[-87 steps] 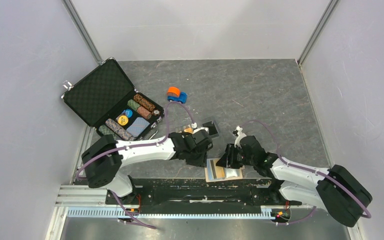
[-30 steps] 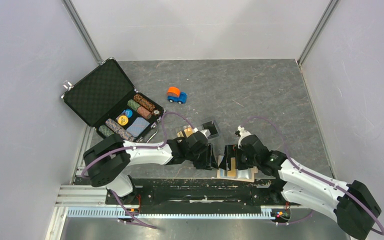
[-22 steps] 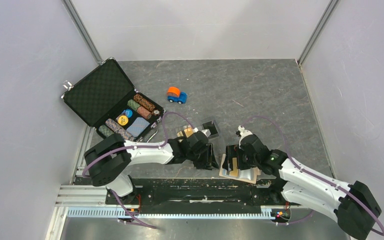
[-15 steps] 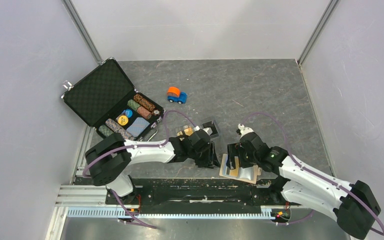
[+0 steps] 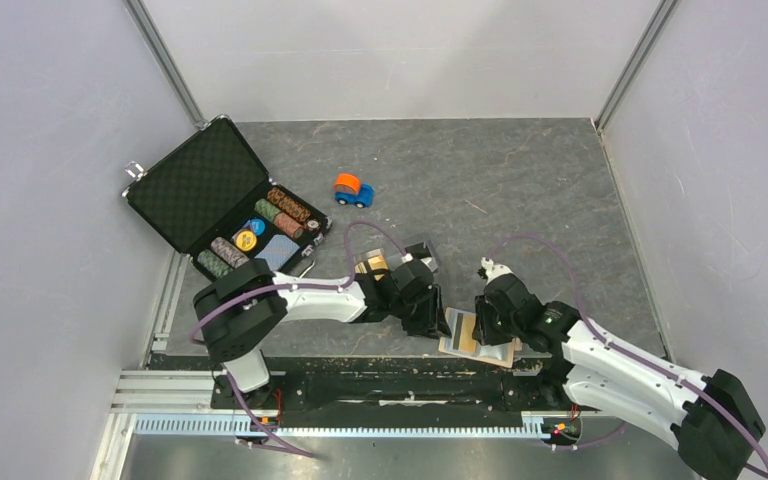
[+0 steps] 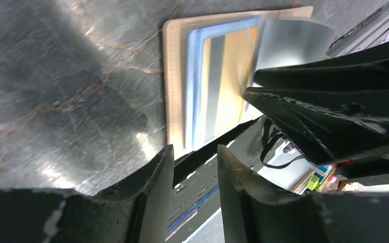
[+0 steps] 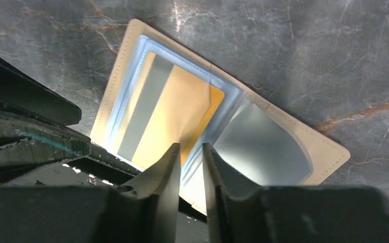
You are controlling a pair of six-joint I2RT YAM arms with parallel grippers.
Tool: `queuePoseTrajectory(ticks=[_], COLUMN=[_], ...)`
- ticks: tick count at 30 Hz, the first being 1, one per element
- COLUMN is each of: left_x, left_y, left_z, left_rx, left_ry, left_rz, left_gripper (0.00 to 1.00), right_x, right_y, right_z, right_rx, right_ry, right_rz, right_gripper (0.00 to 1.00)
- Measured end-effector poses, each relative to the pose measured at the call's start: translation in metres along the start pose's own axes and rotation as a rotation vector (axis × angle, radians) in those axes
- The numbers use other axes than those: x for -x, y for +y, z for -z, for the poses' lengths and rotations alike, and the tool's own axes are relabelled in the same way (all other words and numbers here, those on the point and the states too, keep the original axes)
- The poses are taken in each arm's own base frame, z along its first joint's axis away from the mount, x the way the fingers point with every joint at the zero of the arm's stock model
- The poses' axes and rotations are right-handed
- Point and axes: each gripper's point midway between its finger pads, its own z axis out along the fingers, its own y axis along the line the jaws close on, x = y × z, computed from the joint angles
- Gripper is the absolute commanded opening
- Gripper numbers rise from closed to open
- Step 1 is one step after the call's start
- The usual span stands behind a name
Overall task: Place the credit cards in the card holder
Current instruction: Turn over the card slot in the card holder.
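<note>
- Top view: black case [image 5: 195, 185] open at upper left, lid tipped back toward the left wall, rows of chips [image 5: 285, 210] and a blue deck [image 5: 278, 252] in its tray.
- Orange-and-blue toy car [image 5: 353, 189] alone on the table [image 5: 520, 190], above centre, well apart from the arms.
- Clear box [image 5: 421, 254] with a dark base just above the left wrist. Beside it a tan piece [image 5: 372, 265], too small to name.
- Holder [image 5: 500, 353] open at lower centre near the table's front edge, gold card [image 5: 465, 333] in it. Left gripper [image 5: 438, 322] at its left edge, right gripper [image 5: 482, 322] over its upper part, both hiding some of it.
- Left wrist view: holder spread flat at upper centre, card with a grey stripe tucked in a blue-rimmed sleeve [image 6: 192, 76].
- Second clear sleeve [image 6: 291, 45] curling up at upper right.
- Right gripper's black body across the right side, tip down at the card's right edge.
- Own fingers along the bottom, slightly parted, nothing between them, close by the holder's lower edge; contact not clear.
- Right wrist view: holder lying on a slant, card on its left half, bowed clear sleeve on its right half.
- Own fingers at bottom centre with only a narrow slit, tips at the card's lower edge where the two sleeves meet. Pinching or merely pressing: cannot tell.
- Left gripper dark along the left edge, beside the holder.
</note>
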Motion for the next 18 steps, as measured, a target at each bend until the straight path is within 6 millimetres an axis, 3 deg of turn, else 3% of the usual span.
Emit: queuePoseTrajectory(ticks=[8,12,18], left_x=[0.005,0.002,0.002], left_y=[-0.016,-0.014,-0.019], left_z=[-0.014,-0.023,-0.03], left_rx=[-0.027,-0.012,-0.019], left_ry=[-0.001,0.011,0.023], left_rz=[-0.017,-0.018,-0.024], left_gripper=[0.52,0.52,0.44], right_x=[-0.009,-0.008,-0.009], right_y=[-0.004,-0.003,-0.004], right_z=[-0.007,-0.009,-0.01], right_rx=[-0.008,-0.005,-0.006], right_ry=[0.016,0.011,0.009], right_rz=[-0.016,-0.021,-0.024], right_gripper=[0.14,0.1,0.06])
